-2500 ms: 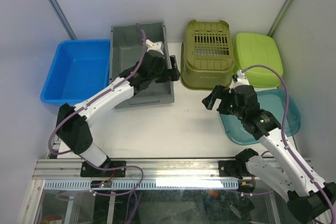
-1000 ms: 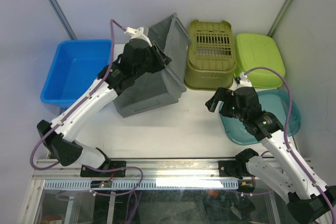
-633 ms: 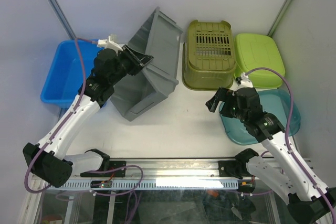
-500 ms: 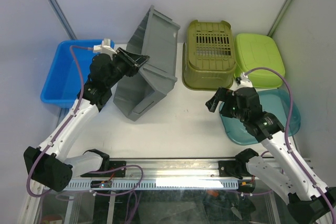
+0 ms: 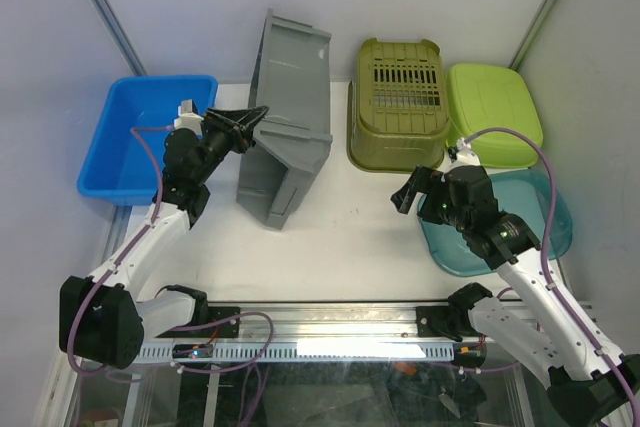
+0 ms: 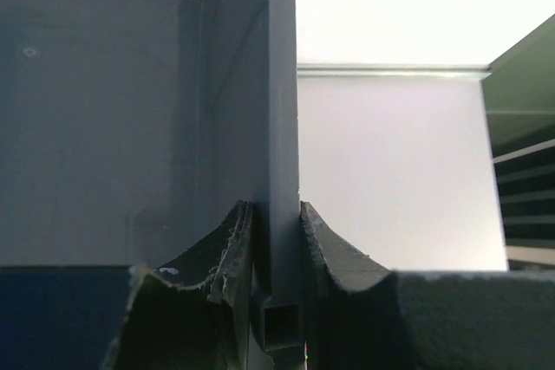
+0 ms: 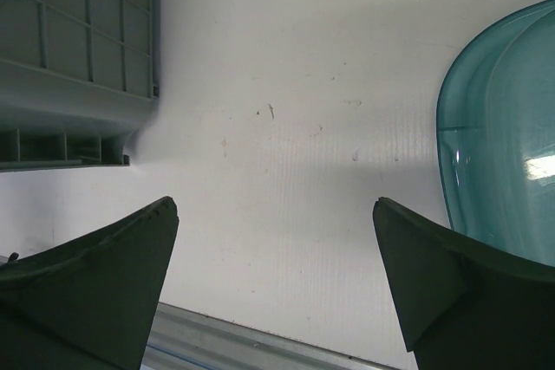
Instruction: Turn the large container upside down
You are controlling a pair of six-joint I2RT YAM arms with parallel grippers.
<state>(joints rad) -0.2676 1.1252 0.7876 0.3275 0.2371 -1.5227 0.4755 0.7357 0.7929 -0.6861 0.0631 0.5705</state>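
The blue tub [image 5: 140, 137] sits at the far left of the desk [image 5: 340, 237]. Just beside it, the left gripper [image 5: 248, 123] pinches the rim of the large grey container [image 5: 292, 107]. The left wrist view shows both fingers [image 6: 227, 244] pressed against that thin rim wall, with no gap.

The container stands tipped up on its side between the blue tub and the olive basket [image 5: 397, 97], so the turn looks roughly half done. To finish well, the pinched rim should probably travel in a smooth arc over and down, with the wrist rolling along so the wall does not twist out of the pads. The grip is on a narrow edge and the container is bulky, so a slow pace seems wise. There is little room: the tub is close on one side and the basket on the other, so the open face should land on bare desk between them, and the release should wait until the rim rests flat.

Further right, the right gripper [image 5: 412, 190] hovers with its fingers spread wide over bare desk, holding nothing. It is near the teal lid [image 5: 560, 222].

Counted: one blue tub, one grey container, one olive basket, one light-green tub [image 5: 492, 112], one teal lid and two grippers.
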